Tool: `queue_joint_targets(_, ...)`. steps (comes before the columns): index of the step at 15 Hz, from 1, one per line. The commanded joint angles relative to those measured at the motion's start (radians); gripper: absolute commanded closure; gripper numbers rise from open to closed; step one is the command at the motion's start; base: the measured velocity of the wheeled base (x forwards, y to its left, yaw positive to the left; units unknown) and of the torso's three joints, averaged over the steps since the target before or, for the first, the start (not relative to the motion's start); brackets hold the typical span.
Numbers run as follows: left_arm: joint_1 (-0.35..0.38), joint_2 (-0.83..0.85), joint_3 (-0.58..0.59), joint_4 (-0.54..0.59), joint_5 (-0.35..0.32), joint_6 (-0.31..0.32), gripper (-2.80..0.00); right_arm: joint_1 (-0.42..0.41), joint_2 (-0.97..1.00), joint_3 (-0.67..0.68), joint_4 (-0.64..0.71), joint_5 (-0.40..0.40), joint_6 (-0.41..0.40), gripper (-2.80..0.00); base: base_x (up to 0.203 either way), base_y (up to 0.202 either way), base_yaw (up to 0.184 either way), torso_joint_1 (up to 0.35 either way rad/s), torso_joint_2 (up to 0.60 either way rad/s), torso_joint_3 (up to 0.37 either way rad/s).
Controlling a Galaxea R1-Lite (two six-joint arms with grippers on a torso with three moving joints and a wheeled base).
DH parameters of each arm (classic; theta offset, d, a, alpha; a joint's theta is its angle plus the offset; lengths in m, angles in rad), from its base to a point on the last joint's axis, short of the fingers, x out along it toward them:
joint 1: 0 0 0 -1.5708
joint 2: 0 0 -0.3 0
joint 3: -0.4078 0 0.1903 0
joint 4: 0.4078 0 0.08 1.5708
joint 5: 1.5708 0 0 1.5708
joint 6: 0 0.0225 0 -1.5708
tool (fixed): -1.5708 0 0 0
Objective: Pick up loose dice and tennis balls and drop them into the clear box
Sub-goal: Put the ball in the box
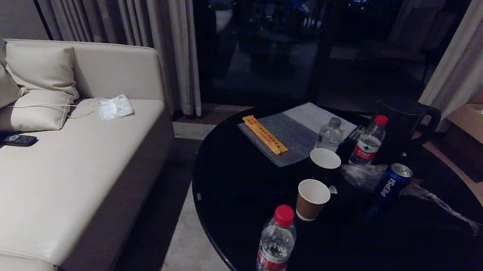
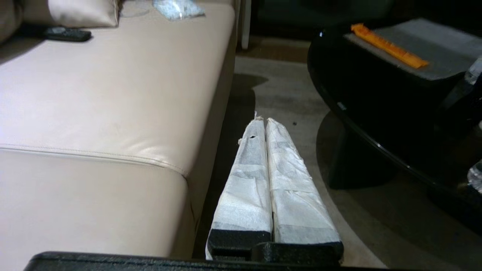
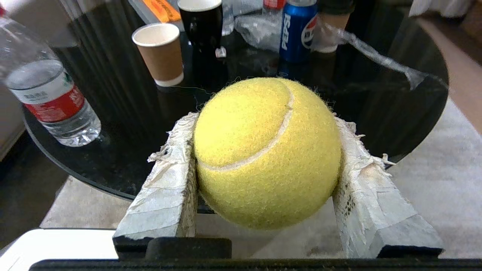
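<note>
My right hand [image 3: 263, 165] pinched a tennis ball [image 3: 265, 150] between its taped fingers [image 3: 169, 180], held off the near edge of the round black bench [image 3: 113, 124]. My left hand [image 2: 265, 122] hung pressed together between the sofa [image 2: 113, 94] and the bench.

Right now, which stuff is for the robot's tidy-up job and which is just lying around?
For the job:
- tennis ball, squeezed in the right pincer

Just lying around:
- paper cup
- Pepsi can
- water bottle
- black table
- sofa

No dice or clear box in view.
</note>
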Motion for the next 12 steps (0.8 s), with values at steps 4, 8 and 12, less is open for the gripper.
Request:
queue_joint_targets(4, 0.0, 0.002, 0.002, 0.0, 0.001, 0.001, 0.0, 0.0, 0.002, 0.0, 0.001, 0.0, 0.0, 0.0, 0.0, 0.0, 0.0, 0.003, 0.0, 0.065)
queue_joint_targets(8, 0.0, 0.002, 0.002, 0.0, -0.001, 0.001, 0.0, 0.0, 0.002, 0.0, 0.001, 0.0, 0.0, 0.0, 0.0, 0.0, 0.0, 0.0, 0.0, 0.0)
queue_joint_targets(12, 0.0, 0.002, 0.002, 0.0, -0.001, 0.002, 0.0, 0.0, 0.002, 0.0, 0.001, 0.0, 0.0, 0.0, -0.125, 0.0, 0.0, 0.001, 0.0, 0.002)
